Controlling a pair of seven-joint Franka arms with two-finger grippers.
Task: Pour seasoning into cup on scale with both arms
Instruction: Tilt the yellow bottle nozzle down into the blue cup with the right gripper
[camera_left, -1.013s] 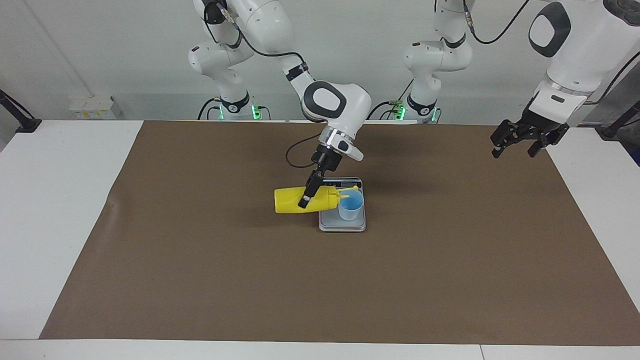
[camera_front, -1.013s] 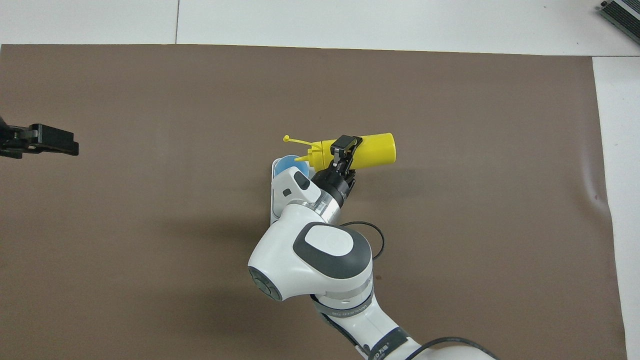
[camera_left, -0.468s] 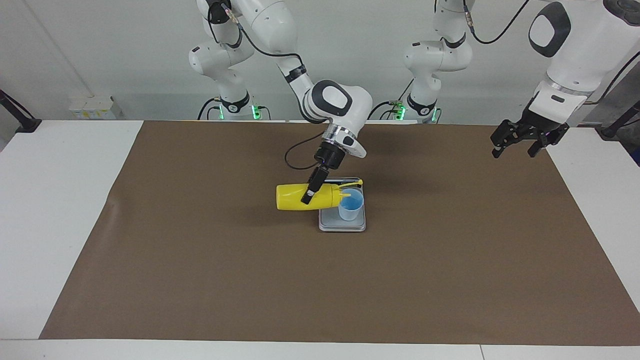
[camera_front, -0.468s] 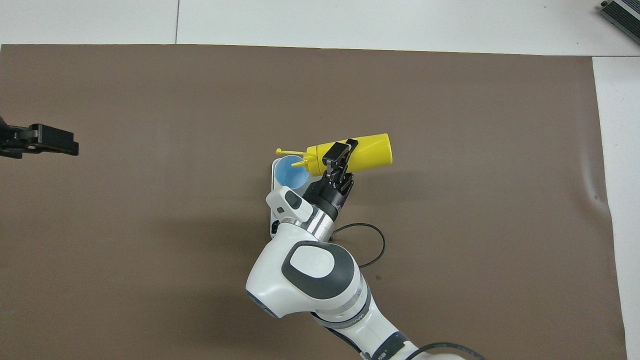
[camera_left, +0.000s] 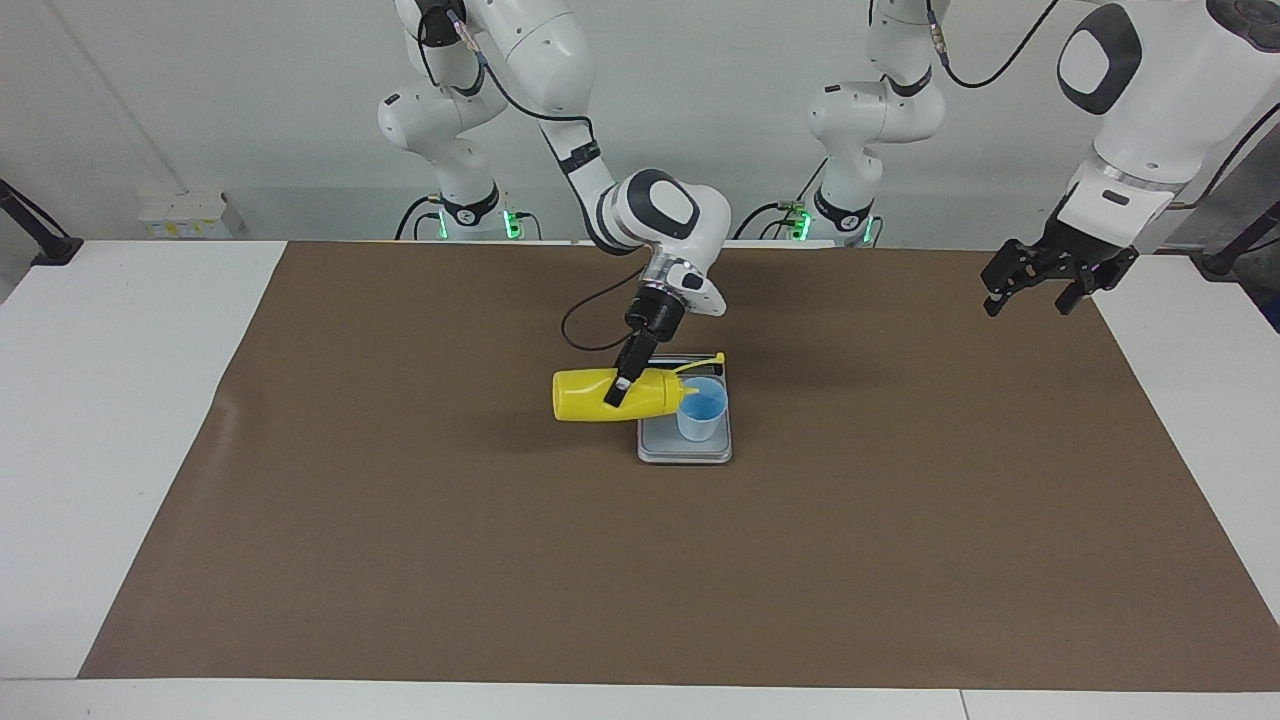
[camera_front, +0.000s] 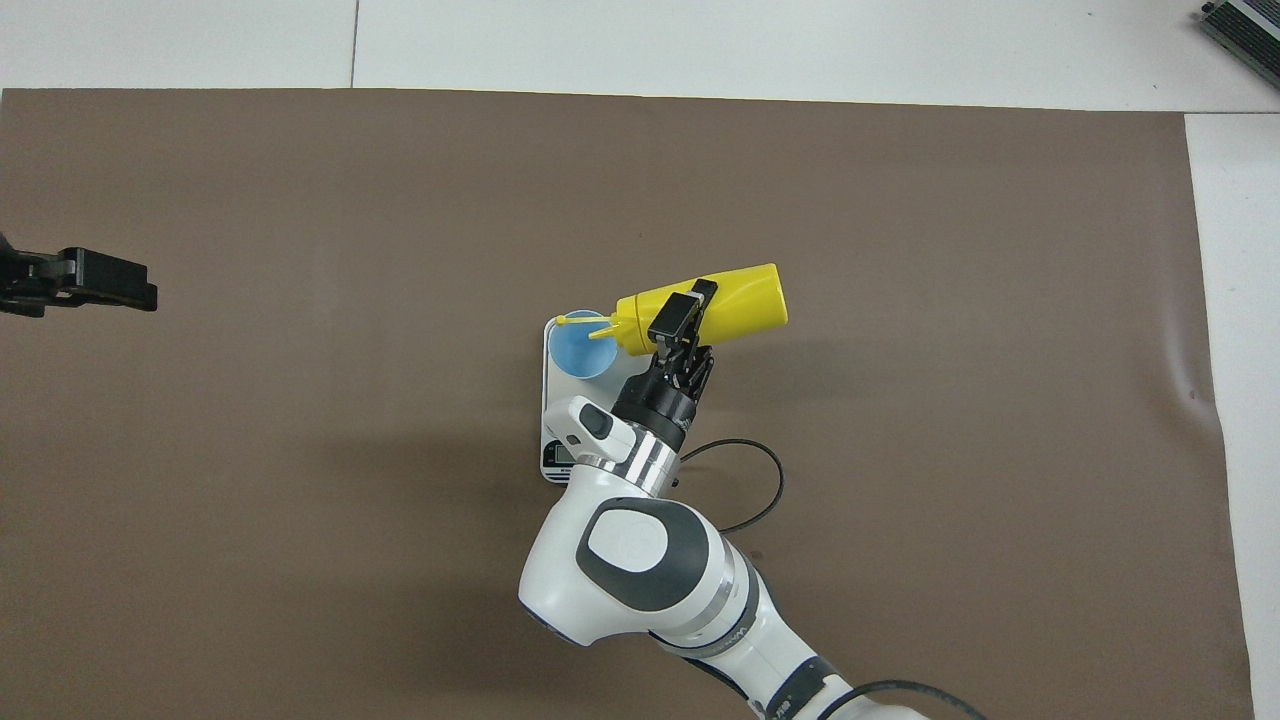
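My right gripper (camera_left: 617, 392) (camera_front: 680, 312) is shut on the yellow seasoning bottle (camera_left: 585, 396) (camera_front: 740, 300), held on its side in the air. The bottle's nozzle points over the rim of the light blue cup (camera_left: 701, 412) (camera_front: 581, 349), and its cap strap (camera_left: 703, 362) sticks out over the cup. The cup stands upright on the silver-grey scale (camera_left: 685, 448) (camera_front: 553, 410) in the middle of the brown mat. My left gripper (camera_left: 1036, 290) (camera_front: 110, 287) hangs open in the air over the mat's edge at the left arm's end, holding nothing.
A brown mat (camera_left: 400, 560) (camera_front: 900, 200) covers most of the white table (camera_left: 90, 420). A black cable (camera_left: 580, 320) (camera_front: 750, 480) loops from the right arm's wrist over the mat, close to the scale.
The right arm has turned its wrist. The bottle's nozzle has swung in over the cup. The left arm has not moved.
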